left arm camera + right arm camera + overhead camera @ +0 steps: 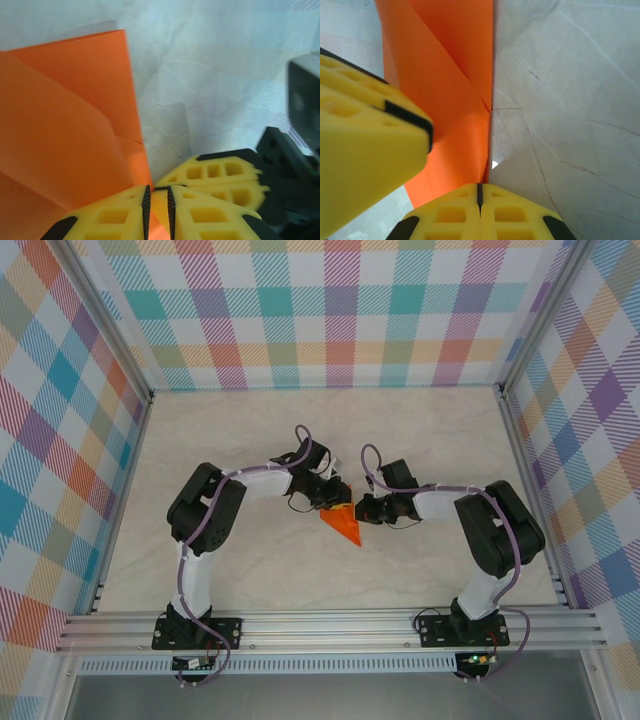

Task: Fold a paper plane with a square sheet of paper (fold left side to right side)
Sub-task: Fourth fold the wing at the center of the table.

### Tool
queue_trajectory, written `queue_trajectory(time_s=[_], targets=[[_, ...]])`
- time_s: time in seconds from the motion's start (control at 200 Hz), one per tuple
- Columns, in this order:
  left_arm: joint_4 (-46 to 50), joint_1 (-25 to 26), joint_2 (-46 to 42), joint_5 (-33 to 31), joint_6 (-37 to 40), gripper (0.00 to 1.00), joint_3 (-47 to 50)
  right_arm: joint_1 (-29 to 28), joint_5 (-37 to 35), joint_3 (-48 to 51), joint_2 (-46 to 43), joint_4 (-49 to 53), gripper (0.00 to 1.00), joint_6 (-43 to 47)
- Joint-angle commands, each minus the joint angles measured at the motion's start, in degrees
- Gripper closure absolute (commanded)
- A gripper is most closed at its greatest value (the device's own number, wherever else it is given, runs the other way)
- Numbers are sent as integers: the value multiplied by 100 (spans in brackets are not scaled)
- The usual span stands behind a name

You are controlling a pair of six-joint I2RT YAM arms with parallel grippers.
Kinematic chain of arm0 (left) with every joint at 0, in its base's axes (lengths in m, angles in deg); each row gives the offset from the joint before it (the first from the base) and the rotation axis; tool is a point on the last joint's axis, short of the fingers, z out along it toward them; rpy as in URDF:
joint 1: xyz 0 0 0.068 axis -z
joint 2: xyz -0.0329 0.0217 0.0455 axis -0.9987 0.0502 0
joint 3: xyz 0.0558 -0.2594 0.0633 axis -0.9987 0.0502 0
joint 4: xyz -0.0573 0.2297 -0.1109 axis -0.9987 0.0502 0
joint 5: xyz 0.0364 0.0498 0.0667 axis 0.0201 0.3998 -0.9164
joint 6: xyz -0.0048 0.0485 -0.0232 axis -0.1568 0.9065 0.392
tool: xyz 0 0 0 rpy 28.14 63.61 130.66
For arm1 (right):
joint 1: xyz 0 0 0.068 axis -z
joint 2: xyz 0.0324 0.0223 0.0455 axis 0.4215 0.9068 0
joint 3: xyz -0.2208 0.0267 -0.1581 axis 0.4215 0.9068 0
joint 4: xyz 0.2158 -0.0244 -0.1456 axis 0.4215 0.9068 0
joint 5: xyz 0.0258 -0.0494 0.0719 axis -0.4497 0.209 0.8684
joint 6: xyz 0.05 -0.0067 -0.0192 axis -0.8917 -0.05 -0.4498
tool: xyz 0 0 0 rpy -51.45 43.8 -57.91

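Top external: two arms meet over the table (240, 430), with the left claw (334, 502) and right claw (363, 510) almost tip to tip. The orange paper (343, 524) lies right under both tips, creased to a pointed wedge with the point aimed away from the claws.

Left wrist: the left claw (158, 212) has its jaws nearly together, with a thin slit left. The paper (65, 130) spreads ahead and to the left of it, and one edge runs down into the slit. Clamped or not, can't tell. My read is that it's taking the left side's edge to carry it over to the right. The right claw's fingers (215, 175) sit just to its right, close against it.

Right wrist: the right claw (479, 200) is fully closed, seam tight. The paper's (445, 65) straight edge runs dead ahead from its tips, which touch the near corner. No paper is visibly between the pads. It's likely there as a pin, holding the fold line so the paper doesn't slide. The left claw's finger (367, 150) sits to its left, over the paper.

Count: one paper with one loose flap and one diagonal crease, two claws, two arms, one table.
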Motion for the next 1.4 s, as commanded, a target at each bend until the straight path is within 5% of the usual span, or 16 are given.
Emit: queue_trajectory(time_s=[0.0, 0.575, 0.95, 1.175, 1.395], targets=[[219, 72, 72, -143, 199, 81, -175, -74, -407, 30, 286, 633, 100, 209], [268, 45, 248, -515, 203, 81, 214, -92, -328, -129, 108, 691, 100, 252], [-26, 61, 230, -502, 110, 82, 632, -87, -501, -429, -1421, 1752, 71, 514], [-45, 72, 191, -526, 109, 82, 647, -244, 868, 119, -1450, 990, 78, -69], [-27, 72, 178, -534, 110, 82, 640, -365, 1050, 86, -831, 579, 81, -331]])
